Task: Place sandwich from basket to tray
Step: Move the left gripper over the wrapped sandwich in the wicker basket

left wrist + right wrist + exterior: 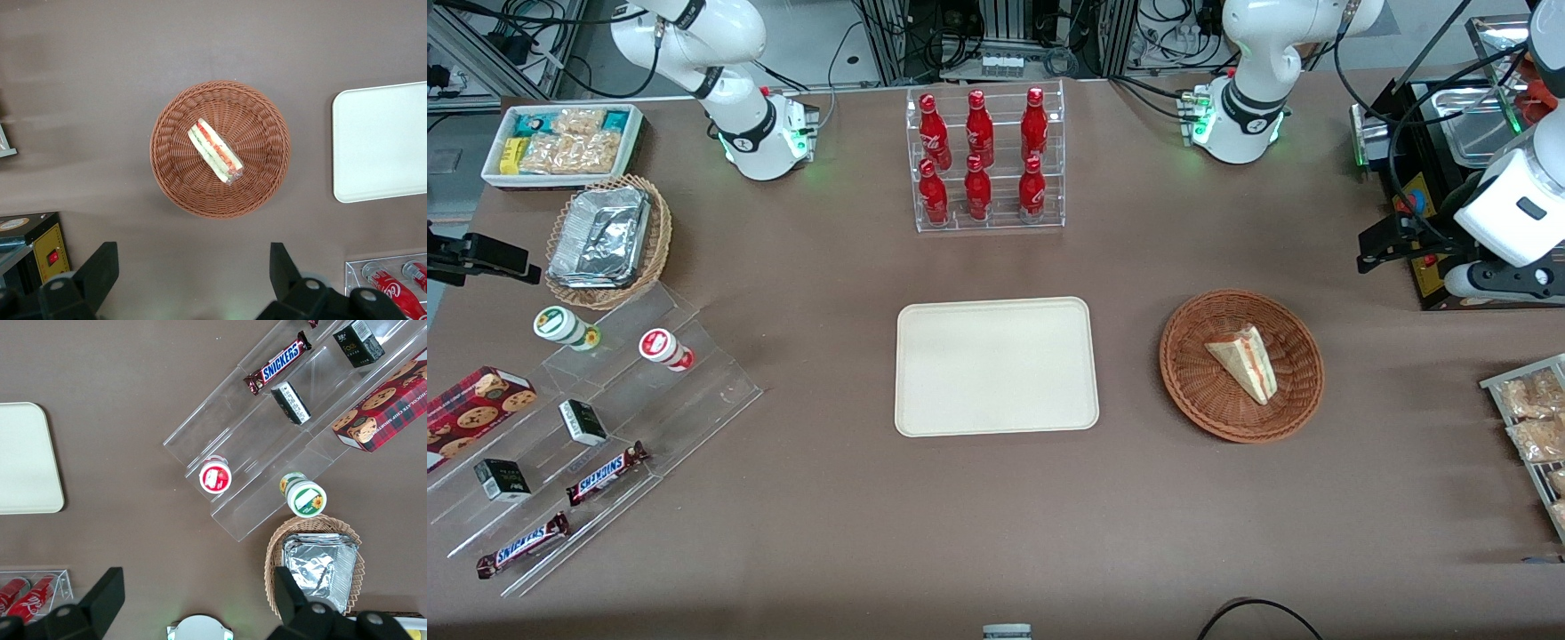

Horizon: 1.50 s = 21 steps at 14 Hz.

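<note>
The sandwich [1245, 362] lies in the basket [1192, 373], about in the middle in the front view; filling edge turned toward the working arm's end of the table; the tray [996, 366] sits bare beside the basket, so you have a short carry. The gripper [1383, 249] hangs high near the working arm's end, well apart from the basket.

Left wrist view: you see the sandwich [215, 151] lying diagonally, roughly 11 to 5 o'clock, in the basket [267, 117]; gripper [190, 267] jaws spread wide, holding nothing; still off to the side of the basket, with a move across needed before the descent; tray [383, 143] at 3 o'clock.

Right wrist view: one end of the tray [23, 460]; sandwich out of sight.
</note>
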Tool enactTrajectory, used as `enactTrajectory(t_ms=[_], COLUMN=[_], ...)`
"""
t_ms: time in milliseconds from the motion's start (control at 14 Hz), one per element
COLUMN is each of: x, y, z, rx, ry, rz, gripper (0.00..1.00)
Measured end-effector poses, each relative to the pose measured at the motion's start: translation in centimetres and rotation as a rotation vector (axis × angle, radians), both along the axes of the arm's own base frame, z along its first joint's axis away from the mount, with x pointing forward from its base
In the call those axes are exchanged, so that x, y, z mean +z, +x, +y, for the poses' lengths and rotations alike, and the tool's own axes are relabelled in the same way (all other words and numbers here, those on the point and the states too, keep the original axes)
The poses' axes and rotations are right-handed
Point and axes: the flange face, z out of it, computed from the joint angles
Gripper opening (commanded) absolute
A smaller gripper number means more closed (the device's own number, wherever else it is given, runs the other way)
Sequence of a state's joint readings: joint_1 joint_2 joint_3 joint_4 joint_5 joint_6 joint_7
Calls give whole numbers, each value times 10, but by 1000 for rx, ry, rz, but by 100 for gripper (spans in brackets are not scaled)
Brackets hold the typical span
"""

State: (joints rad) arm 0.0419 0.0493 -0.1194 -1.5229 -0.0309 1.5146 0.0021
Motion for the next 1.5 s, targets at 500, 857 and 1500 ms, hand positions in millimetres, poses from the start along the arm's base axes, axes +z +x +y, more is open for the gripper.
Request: enactTrajectory(t_ms=[500,857,1500], x=[-24,-92,-205], y=[1,0,-12], z=[0,0,1], rx=[0,2,40], ry=[4,8,10], rz=[30,79,34], gripper=[100,100,100])
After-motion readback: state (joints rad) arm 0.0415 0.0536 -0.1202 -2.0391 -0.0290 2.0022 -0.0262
